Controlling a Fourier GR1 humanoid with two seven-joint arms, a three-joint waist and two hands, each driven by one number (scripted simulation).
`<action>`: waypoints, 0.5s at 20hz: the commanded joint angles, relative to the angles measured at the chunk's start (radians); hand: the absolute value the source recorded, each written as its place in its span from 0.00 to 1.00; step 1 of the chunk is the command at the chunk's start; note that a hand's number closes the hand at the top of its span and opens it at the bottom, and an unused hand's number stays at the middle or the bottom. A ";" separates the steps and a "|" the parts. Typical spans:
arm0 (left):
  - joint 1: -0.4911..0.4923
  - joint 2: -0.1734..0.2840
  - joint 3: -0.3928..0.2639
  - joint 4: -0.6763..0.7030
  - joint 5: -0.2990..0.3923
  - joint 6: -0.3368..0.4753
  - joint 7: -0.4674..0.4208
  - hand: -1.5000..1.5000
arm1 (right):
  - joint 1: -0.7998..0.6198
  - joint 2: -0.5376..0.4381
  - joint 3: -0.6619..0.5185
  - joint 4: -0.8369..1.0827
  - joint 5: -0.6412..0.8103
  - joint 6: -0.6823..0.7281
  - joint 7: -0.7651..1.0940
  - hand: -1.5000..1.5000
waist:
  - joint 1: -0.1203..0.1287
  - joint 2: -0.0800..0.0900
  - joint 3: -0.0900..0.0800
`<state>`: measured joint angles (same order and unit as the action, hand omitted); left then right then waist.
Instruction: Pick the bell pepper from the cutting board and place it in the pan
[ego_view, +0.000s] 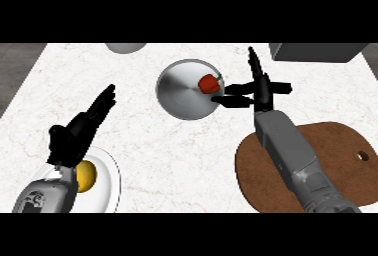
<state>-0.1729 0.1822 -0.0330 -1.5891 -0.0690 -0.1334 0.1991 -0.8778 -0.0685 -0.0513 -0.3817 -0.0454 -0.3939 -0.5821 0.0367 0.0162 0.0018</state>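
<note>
Placing step: small red bell pepper (210, 83) sits in round grey metal pan (186, 90), just off my right hand (255, 92) fingertips, fingers apart. Next: pull hand clear. Left hand (77, 131) resting, fingers straight.

The right hand (255, 95) is held out far forward with fingers spread and straight; the left hand (74, 135) is raised at the left, fingers relaxed.

On my white marble counter (170, 150) sit a steel pan (181, 92), a round wooden cutting board (336, 150) and a white plate (109, 175).
</note>
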 joint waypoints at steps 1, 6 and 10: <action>-0.038 0.013 0.029 0.039 0.017 -0.018 0.018 0.50 | 0.057 0.012 -0.028 0.050 -0.009 0.060 -0.187 0.00 | -0.011 -0.004 -0.001; 0.016 -0.025 0.001 0.021 -0.046 0.025 -0.022 0.50 | 0.102 0.008 -0.045 0.034 -0.018 0.106 -0.212 0.00 | -0.023 -0.012 -0.001; -0.011 -0.003 0.037 -0.065 0.001 -0.008 0.092 0.50 | 0.200 0.054 0.005 -0.074 0.011 0.088 -0.205 0.00 | -0.034 -0.017 -0.002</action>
<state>-0.1604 0.1729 -0.0137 -1.5972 -0.0831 -0.1331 0.2154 -0.7376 -0.0336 -0.0660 -0.3881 -0.0462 -0.3128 -0.7807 0.0114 0.0036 0.0006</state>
